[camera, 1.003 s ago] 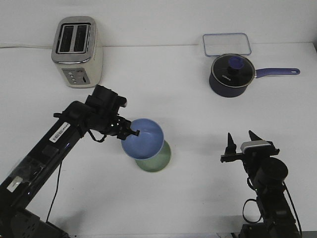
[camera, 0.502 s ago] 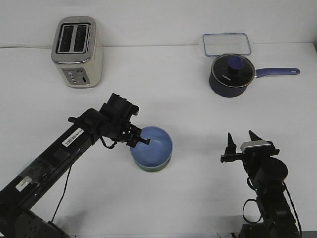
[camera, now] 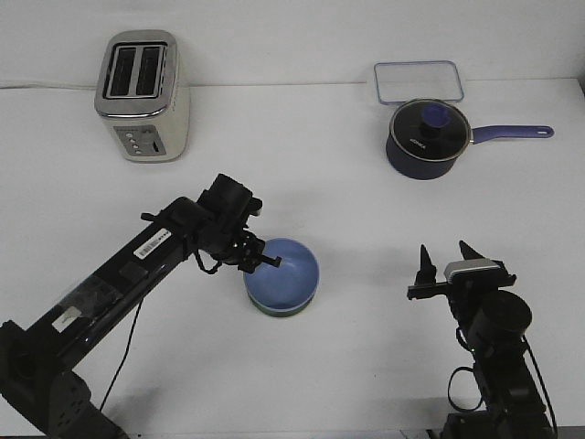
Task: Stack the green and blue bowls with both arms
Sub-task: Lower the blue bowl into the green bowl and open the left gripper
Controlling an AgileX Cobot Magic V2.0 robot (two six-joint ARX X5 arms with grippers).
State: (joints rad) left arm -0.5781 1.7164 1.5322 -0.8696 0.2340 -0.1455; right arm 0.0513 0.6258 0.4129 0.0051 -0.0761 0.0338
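The periwinkle blue bowl (camera: 285, 274) sits nested inside the pale green bowl (camera: 274, 313) near the table's middle. Only a thin sliver of the green rim shows under the blue bowl's front edge. My left gripper (camera: 265, 262) is at the blue bowl's left rim, its fingers closed over the rim. My right gripper (camera: 445, 252) is open and empty, fingers pointing up, well to the right of the bowls near the front edge of the table.
A silver toaster (camera: 142, 96) stands at the back left. A dark navy pot (camera: 425, 139) with a purple handle and a clear rectangular container (camera: 418, 80) stand at the back right.
My left gripper carried the blue bowl right and down, settling it into the green bowl. The right arm has not moved.
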